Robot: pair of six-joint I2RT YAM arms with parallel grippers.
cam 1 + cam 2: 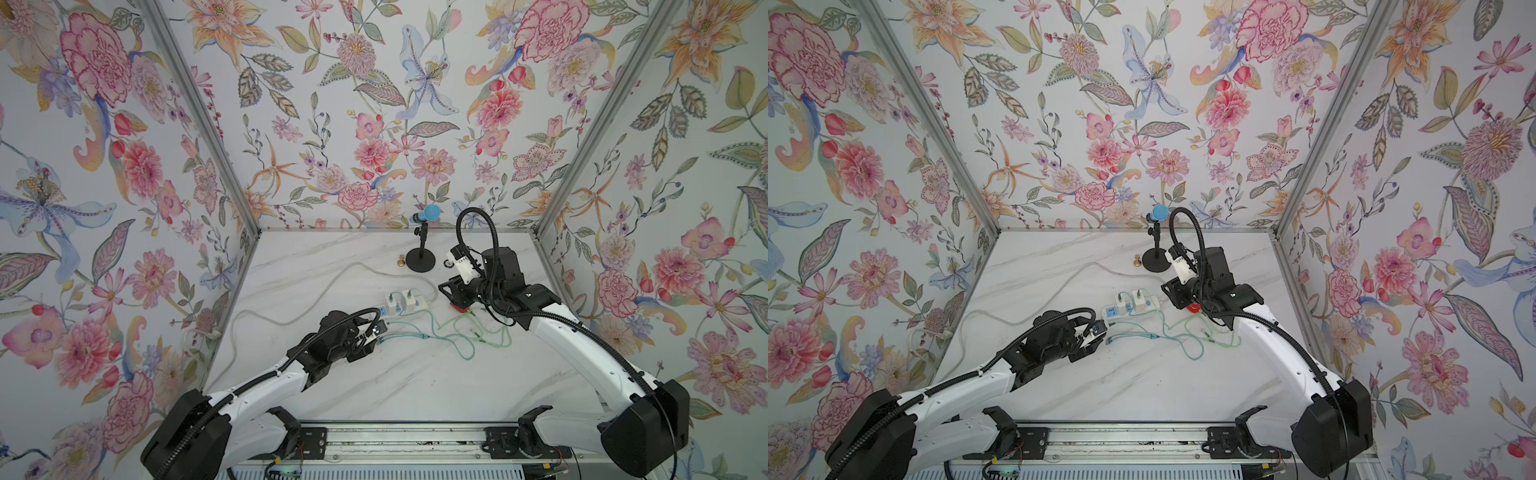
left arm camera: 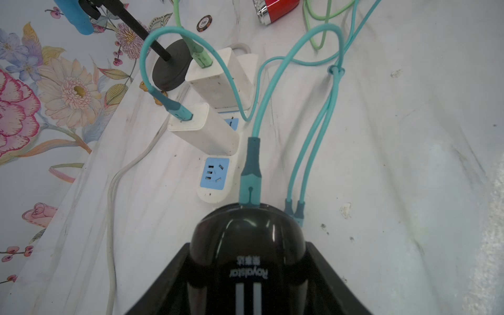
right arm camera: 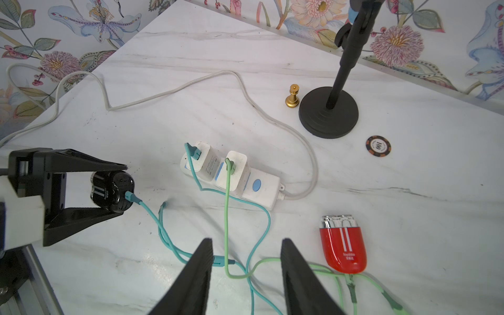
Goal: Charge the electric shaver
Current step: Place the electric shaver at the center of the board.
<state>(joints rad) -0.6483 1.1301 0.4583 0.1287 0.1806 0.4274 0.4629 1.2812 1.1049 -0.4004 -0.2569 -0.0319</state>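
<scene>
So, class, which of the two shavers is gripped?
The black shaver, held by the left gripper; the red shaver lies ungripped on the table.

Bright, even light, soft shadows; wrist views blur w/ edge distortion.

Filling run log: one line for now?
left tool: shut on black shaver | teal cable: plugged in | right tool: open, empty

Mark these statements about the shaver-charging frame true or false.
1. The left hand holds the black shaver. True.
2. A teal cable is plugged into the black shaver. True.
3. The right hand grips the red shaver. False: it is open and empty; the red shaver lies on the table.
4. The power strip carries no adapters. False: two white adapters sit in it.
</scene>
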